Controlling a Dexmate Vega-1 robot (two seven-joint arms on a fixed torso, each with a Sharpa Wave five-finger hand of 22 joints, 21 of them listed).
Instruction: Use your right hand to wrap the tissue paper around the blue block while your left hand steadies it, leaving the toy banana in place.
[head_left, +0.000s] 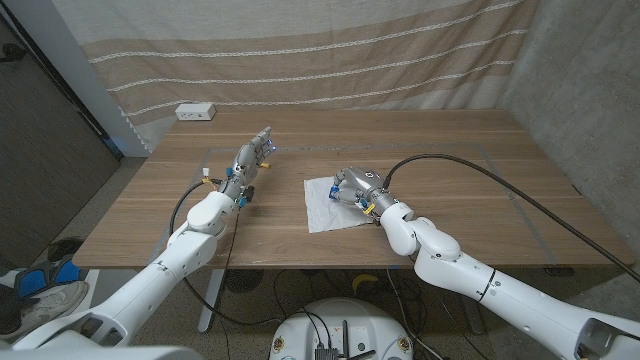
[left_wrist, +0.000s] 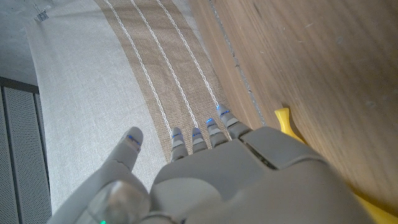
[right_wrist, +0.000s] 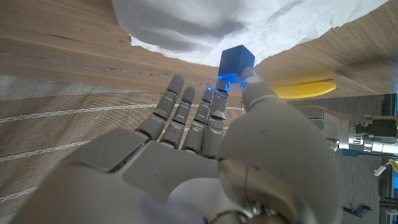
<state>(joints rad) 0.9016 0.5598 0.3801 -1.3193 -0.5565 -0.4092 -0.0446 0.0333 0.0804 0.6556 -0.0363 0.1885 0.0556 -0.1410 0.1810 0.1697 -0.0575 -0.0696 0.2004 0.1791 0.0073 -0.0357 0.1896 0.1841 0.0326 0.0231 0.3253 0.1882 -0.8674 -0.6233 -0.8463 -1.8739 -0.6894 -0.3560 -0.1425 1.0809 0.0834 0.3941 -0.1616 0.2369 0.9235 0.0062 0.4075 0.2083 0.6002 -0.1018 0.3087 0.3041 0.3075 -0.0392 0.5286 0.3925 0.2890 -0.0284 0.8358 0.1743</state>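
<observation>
The white tissue paper (head_left: 325, 212) lies crumpled on the table, right of centre. My right hand (head_left: 355, 187) hovers over its far part with the small blue block in its grip. In the right wrist view the small blue block (right_wrist: 237, 62) is held over the tissue paper (right_wrist: 205, 25), between my right hand's (right_wrist: 205, 155) thumb and fingertips. The yellow toy banana (right_wrist: 303, 89) lies on the wood well to the left of the block. My left hand (head_left: 250, 160) is raised above the banana (left_wrist: 286, 118), open, fingers pointing toward the curtain.
A white power strip (head_left: 196, 112) sits at the table's far left edge. A striped curtain (head_left: 300, 50) hangs behind the table. Black cables (head_left: 480, 170) arc over the right half. Bare wood stretches to the right and the front.
</observation>
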